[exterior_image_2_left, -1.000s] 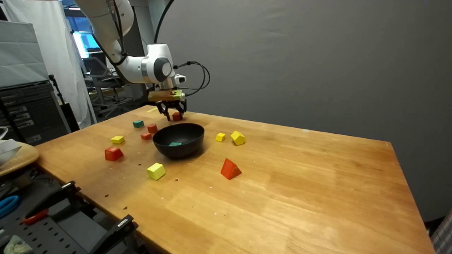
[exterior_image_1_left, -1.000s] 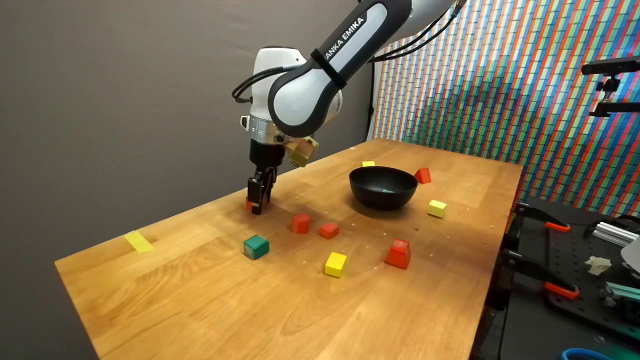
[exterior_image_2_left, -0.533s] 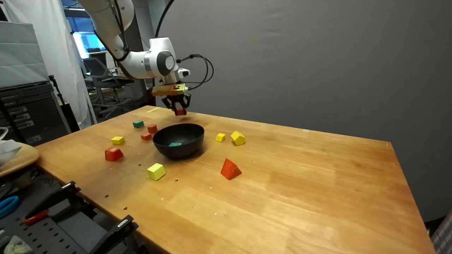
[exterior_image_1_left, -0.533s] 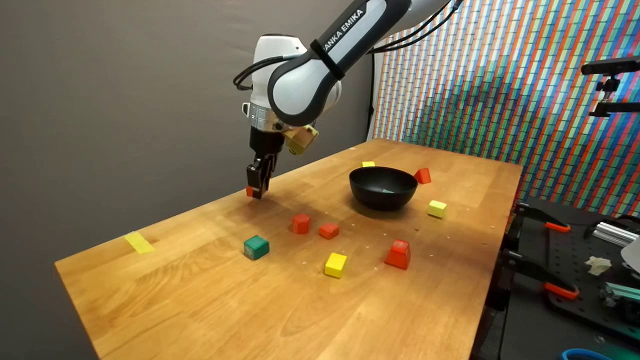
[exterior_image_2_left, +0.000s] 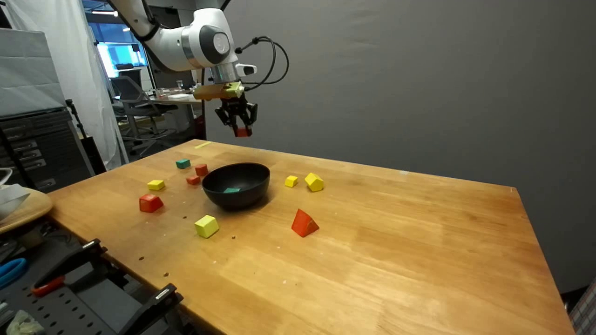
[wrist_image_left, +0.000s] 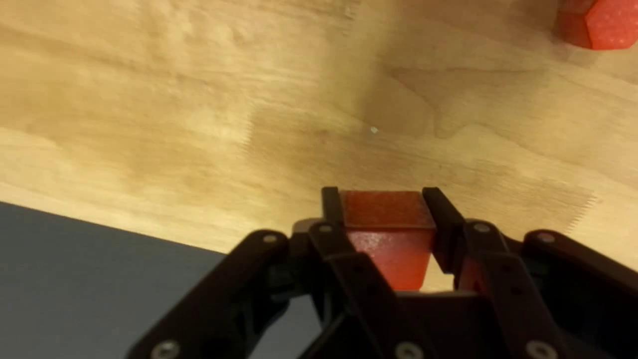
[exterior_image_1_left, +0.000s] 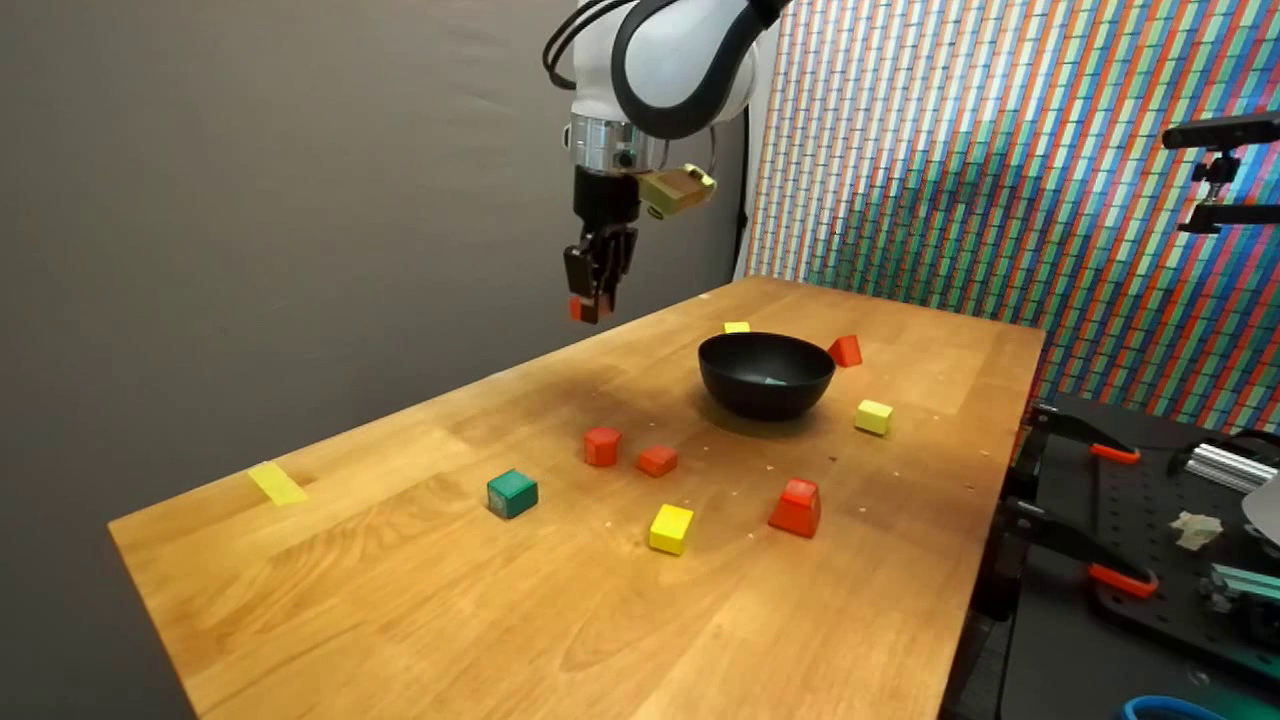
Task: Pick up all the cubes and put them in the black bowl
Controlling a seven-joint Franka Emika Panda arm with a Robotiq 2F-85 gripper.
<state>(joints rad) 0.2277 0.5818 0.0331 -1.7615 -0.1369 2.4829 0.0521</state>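
Observation:
My gripper (wrist_image_left: 387,212) is shut on a red cube (wrist_image_left: 394,254) in the wrist view. In both exterior views the gripper (exterior_image_1_left: 593,300) (exterior_image_2_left: 242,130) holds it well above the table's wall-side edge. The black bowl (exterior_image_1_left: 760,400) (exterior_image_2_left: 235,200) stands right of the gripper in an exterior view, with a green piece (exterior_image_2_left: 231,190) inside. On the table lie a green cube (exterior_image_1_left: 513,495), red blocks (exterior_image_1_left: 602,447) (exterior_image_1_left: 657,460) (exterior_image_1_left: 797,508), yellow blocks (exterior_image_1_left: 671,529) (exterior_image_1_left: 873,417) (exterior_image_2_left: 291,181) (exterior_image_2_left: 314,182) and a red wedge (exterior_image_2_left: 305,223).
A flat yellow strip (exterior_image_1_left: 278,483) sticks to the wooden table (exterior_image_1_left: 400,600) near its corner. A grey wall (exterior_image_1_left: 250,200) runs along the far edge. Black clamps (exterior_image_1_left: 1080,550) grip the opposite edge, beside a dark side bench. A red block (wrist_image_left: 615,25) shows at the wrist view's corner.
The gripper closed on the red cube at the table's wall-side edge and lifted it. It has risen and moved right in an exterior view. The other blocks and the bowl stayed put.

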